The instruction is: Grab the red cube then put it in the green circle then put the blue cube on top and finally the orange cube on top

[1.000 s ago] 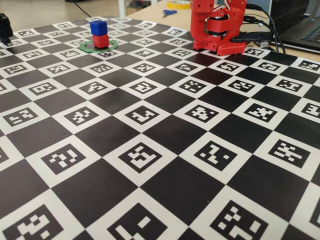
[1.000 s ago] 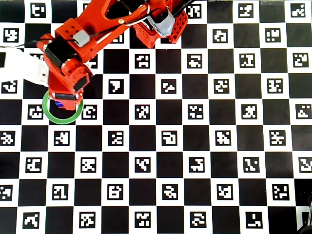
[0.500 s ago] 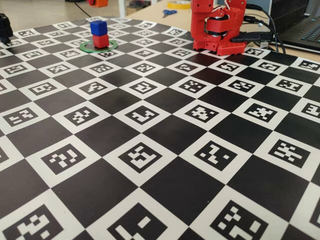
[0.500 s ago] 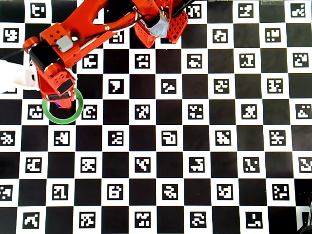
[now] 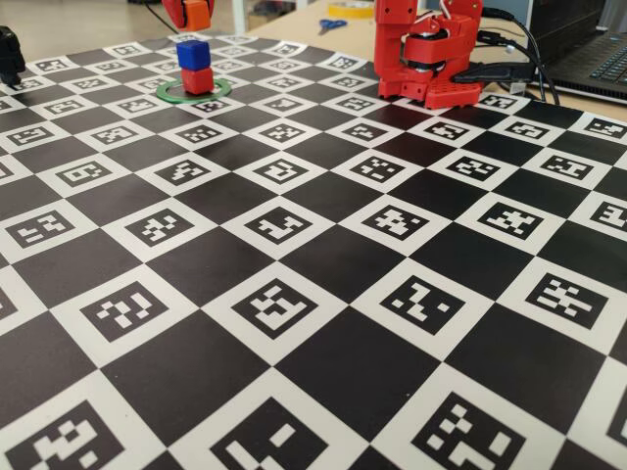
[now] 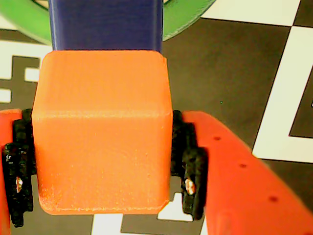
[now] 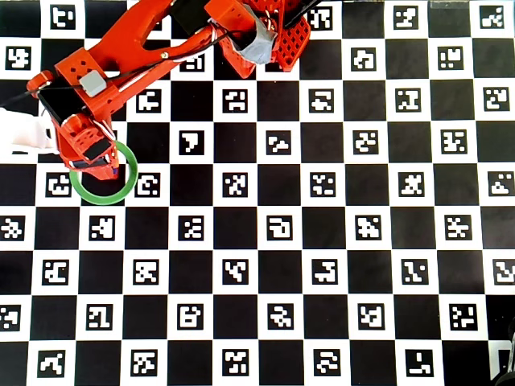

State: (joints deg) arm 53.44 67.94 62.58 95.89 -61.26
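- One cube is left to place: the orange cube point(image 6: 102, 132) sits clamped between the two fingers of the gripper point(image 6: 102, 166), whose black pads point(image 6: 188, 166) press its left and right faces in the wrist view.
- I see it in the fixed view point(image 5: 196, 14) held in the air at the top edge, above and slightly behind the stack, not touching it.
- The blue cube point(image 5: 193, 54) rests squarely on the red cube point(image 5: 197, 80), and both stand inside the green circle point(image 5: 217, 92), towards its far side.
- In the wrist view the blue cube point(image 6: 105, 24) shows just past the orange one, with the green circle point(image 6: 188, 22) curving behind it; I read the orange cube as nearly lined up but a touch off.
- In the overhead view the arm covers the stack, so I only see the gripper point(image 7: 95, 157) over the upper left part of the green circle point(image 7: 121, 191).
- To do this step well, I would centre orange over blue first, keep its faces parallel to the blue cube's, then lower slowly until the faces meet.
- I would open only once it is seated and lift straight up, since a sideways nudge could topple the two-cube tower.
- The checkered mat point(image 5: 313, 294) around the stack carries nothing else nearby.
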